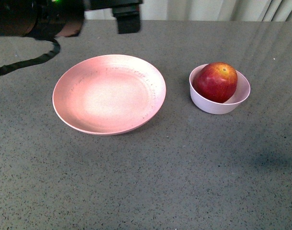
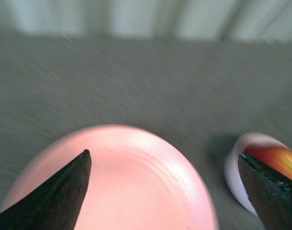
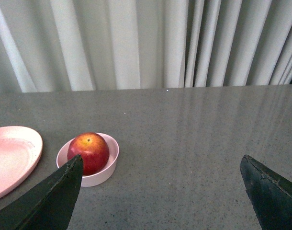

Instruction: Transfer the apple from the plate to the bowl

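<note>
The dark-red apple (image 1: 215, 81) sits inside the small pale bowl (image 1: 218, 106) at the right of the table. The wide pink plate (image 1: 109, 96) lies bare to the left of the bowl. My left gripper (image 2: 164, 153) is open and hovers above the plate's far side with nothing between its fingers. In its blurred view I see the plate (image 2: 136, 187), the bowl (image 2: 232, 172) and part of the apple (image 2: 278, 160). My right gripper (image 3: 161, 156) is open over bare table, well apart from the apple (image 3: 88, 152) in the bowl (image 3: 95, 179). It does not show in the front view.
The left arm's dark body (image 1: 50, 19) and a black cable (image 1: 26, 63) fill the top left of the front view. The grey speckled tabletop (image 1: 151, 182) stretches in front of the dishes. Pale curtains (image 3: 146, 43) hang behind the table's far edge.
</note>
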Motion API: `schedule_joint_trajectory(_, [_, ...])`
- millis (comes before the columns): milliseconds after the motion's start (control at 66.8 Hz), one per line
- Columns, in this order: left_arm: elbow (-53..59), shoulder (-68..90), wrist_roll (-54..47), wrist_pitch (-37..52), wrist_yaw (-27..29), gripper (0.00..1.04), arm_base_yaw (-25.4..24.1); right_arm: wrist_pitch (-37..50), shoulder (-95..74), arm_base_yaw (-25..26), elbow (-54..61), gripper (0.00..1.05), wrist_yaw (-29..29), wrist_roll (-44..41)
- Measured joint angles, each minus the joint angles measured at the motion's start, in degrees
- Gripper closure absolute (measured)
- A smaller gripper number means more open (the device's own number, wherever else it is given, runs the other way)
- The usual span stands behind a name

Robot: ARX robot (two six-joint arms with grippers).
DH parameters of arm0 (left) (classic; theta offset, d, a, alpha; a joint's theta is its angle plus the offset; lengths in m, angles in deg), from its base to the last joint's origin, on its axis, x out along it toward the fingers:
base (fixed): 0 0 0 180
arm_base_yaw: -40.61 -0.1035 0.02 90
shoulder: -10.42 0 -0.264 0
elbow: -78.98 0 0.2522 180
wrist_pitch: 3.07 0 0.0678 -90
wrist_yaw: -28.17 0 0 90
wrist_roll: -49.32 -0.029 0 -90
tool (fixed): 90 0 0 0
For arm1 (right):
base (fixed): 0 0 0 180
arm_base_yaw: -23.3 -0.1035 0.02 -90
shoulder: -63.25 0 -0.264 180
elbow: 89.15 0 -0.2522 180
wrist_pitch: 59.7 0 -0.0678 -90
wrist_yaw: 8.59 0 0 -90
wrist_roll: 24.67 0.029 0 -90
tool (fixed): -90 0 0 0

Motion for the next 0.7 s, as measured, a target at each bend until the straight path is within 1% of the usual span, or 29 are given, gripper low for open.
schedule_joint_trajectory(15, [1.01,0.0,-0.87,2.47,2.05,0.2,-0.15,0.0,0.0,0.0,0.0,0.09,-0.15,0.0])
schedule_joint_trajectory(30, [3.19,-0.04,-2.05,7.15,5.31,0.24,-0.52,0.0,0.0,0.0,0.0,0.09,-0.2,0.0])
schedule_joint_trajectory(45, [4.35,-0.2,-3.3,9.25,6.71,0.25,-0.72,0.0,0.0,0.0,0.0,0.09,-0.17,0.0])
schedule_joint_trajectory(60, [6.56,-0.55,-4.76,13.11,9.44,0.29,-1.16,0.0,0.0,0.0,0.0,0.09,-0.11,0.0])
schedule_joint_trajectory(90, [9.77,-1.51,-6.19,17.94,11.87,0.34,-2.03,0.0,0.0,0.0,0.0,0.09,-0.07,0.0])
schedule_joint_trajectory(120, [12.63,-2.89,-7.48,21.49,12.41,0.4,-3.02,0.0,0.0,0.0,0.0,0.09,-0.04,0.0])
schedule_joint_trajectory(135, [13.46,-3.41,-8.02,22.36,12.39,0.41,-3.37,0.0,0.0,0.0,0.0,0.09,0.02,0.0])
schedule_joint_trajectory(165, [16.44,-5.99,-9.05,24.76,12.11,0.48,-4.74,0.0,0.0,0.0,0.0,0.09,0.02,0.0])
schedule_joint_trajectory(225, [20.17,-10.05,-10.01,25.94,10.58,0.59,-6.45,0.0,0.0,0.0,0.0,0.09,0.0,0.0])
schedule_joint_trajectory(300, [24.11,-13.81,-10.73,26.1,8.94,0.72,-8.11,0.0,0.0,0.0,0.0,0.09,0.0,0.0])
schedule_joint_trajectory(330, [26.25,-15.56,-10.93,26.08,7.87,0.79,-9.09,0.0,0.0,0.0,0.0,0.09,-0.02,0.0])
schedule_joint_trajectory(449, [31.45,-21.05,-11.26,25.18,5.18,1.0,-11.63,0.0,0.0,0.0,0.0,0.09,0.0,0.0])
schedule_joint_trajectory(479, [32.5,-22.56,-11.15,24.81,4.55,1.03,-12.17,0.0,0.0,0.0,0.0,0.09,0.0,0.0])
schedule_joint_trajectory(599, [36.2,-28.37,-11.54,22.77,2.6,1.03,-14.32,0.0,0.0,0.0,0.0,0.09,0.0,0.0])
schedule_joint_trajectory(704, [39.85,-35.43,-11.54,19.08,0.35,1.03,-16.63,0.0,0.0,0.0,0.0,0.09,0.0,0.0])
